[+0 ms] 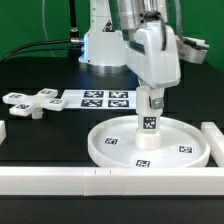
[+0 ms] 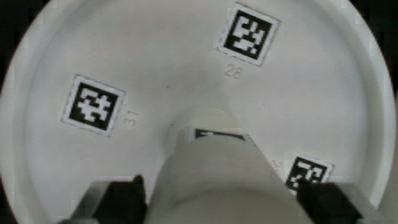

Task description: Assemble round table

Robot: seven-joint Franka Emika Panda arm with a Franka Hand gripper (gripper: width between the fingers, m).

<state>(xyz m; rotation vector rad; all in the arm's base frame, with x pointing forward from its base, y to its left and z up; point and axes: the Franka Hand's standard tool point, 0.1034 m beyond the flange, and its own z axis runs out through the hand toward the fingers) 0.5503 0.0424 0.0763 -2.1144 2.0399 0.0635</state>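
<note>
The large rimmed round disc [image 1: 112, 152] lies flat on the black table near the front, tags up. The short thick post [image 1: 149, 128] stands upright at the disc's centre, its tag facing the camera. My gripper [image 1: 150, 108] comes straight down over the post and is shut on its upper part. In the wrist view the post [image 2: 222, 165] fills the space between my black fingers [image 2: 123, 198], with the disc [image 2: 160, 60] and its tags below. The small cross-shaped foot [image 1: 28, 102] lies on the table at the exterior view's left, apart from the disc.
The marker board [image 1: 100, 98] lies behind the disc, next to the foot. Long white border bars run along the front [image 1: 100, 180] and the exterior view's right [image 1: 214, 142]. The robot base [image 1: 100, 45] stands at the back.
</note>
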